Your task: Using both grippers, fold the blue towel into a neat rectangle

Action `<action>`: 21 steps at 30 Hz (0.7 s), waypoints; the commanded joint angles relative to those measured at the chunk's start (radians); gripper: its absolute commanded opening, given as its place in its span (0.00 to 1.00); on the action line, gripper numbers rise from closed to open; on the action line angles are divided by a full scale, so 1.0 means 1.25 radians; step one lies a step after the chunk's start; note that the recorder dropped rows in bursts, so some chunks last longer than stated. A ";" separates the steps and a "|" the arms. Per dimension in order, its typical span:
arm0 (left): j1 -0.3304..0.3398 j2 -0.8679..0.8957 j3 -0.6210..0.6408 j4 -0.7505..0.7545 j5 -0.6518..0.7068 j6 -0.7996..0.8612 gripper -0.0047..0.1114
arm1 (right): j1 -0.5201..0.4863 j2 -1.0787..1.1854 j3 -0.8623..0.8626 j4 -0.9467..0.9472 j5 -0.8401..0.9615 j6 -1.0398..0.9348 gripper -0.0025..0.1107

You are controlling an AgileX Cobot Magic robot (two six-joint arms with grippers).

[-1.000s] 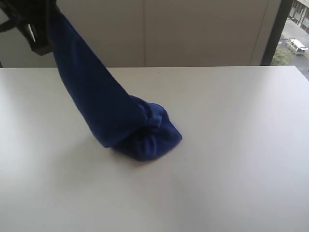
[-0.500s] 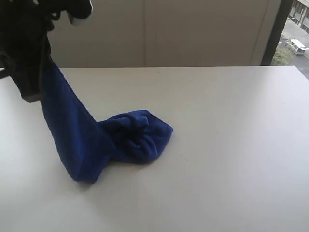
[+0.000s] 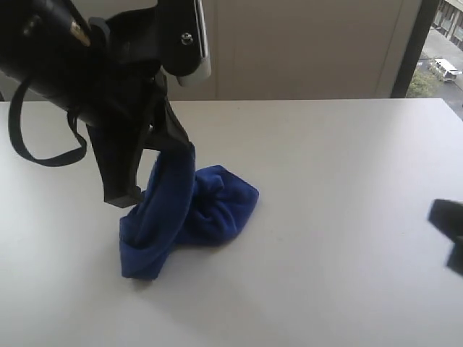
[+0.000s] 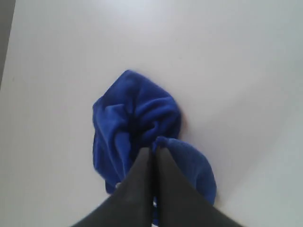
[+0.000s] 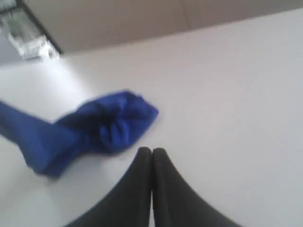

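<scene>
Scene: the blue towel (image 3: pixel 210 210) lies bunched, not spread, on a white counter (image 3: pixel 347 159).
Left pincer: the left pincer (image 4: pixel 152 151) is clenched on one end of the towel. A thick strand rises from the heap to its tips.
Right pincer: the right pincer (image 5: pixel 151 151) has its tips pressed together and grasps nothing. It sits well apart from the towel, on the side away from the left arm.
Step in hand: by the look of it, shaking the towel out flat. No fold has been made yet.
Doing it well: draw the held end away from the heap, low and steady, so the cloth unrolls rather than slides. The right pincer should part its tips and take a free corner, though none shows among the folds.
Risk: the whole heap may drag along.
</scene>
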 commanded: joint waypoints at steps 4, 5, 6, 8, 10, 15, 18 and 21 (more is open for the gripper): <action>0.002 -0.009 0.005 -0.077 0.041 0.041 0.04 | 0.118 0.368 -0.181 0.394 0.074 -0.736 0.03; 0.002 -0.009 0.005 -0.077 0.048 0.041 0.04 | 0.125 0.401 -0.200 0.437 0.075 -0.805 0.05; 0.002 -0.009 0.005 -0.077 0.058 0.041 0.04 | 0.133 0.439 -0.218 0.483 0.075 -0.877 0.09; 0.002 -0.009 0.005 -0.077 0.068 0.041 0.04 | 0.145 0.499 -0.247 0.536 0.075 -0.965 0.17; 0.002 -0.009 0.005 -0.077 0.076 0.045 0.04 | 0.158 0.556 -0.271 0.559 0.071 -1.036 0.30; 0.002 -0.009 0.005 -0.077 0.078 0.050 0.04 | 0.187 0.630 -0.289 0.585 0.019 -1.191 0.62; 0.002 -0.009 0.005 -0.077 0.079 0.050 0.04 | 0.199 0.640 -0.289 0.587 -0.021 -1.229 0.68; 0.002 -0.009 0.005 -0.077 0.086 0.050 0.04 | 0.204 0.636 -0.289 0.620 -0.062 -1.229 0.66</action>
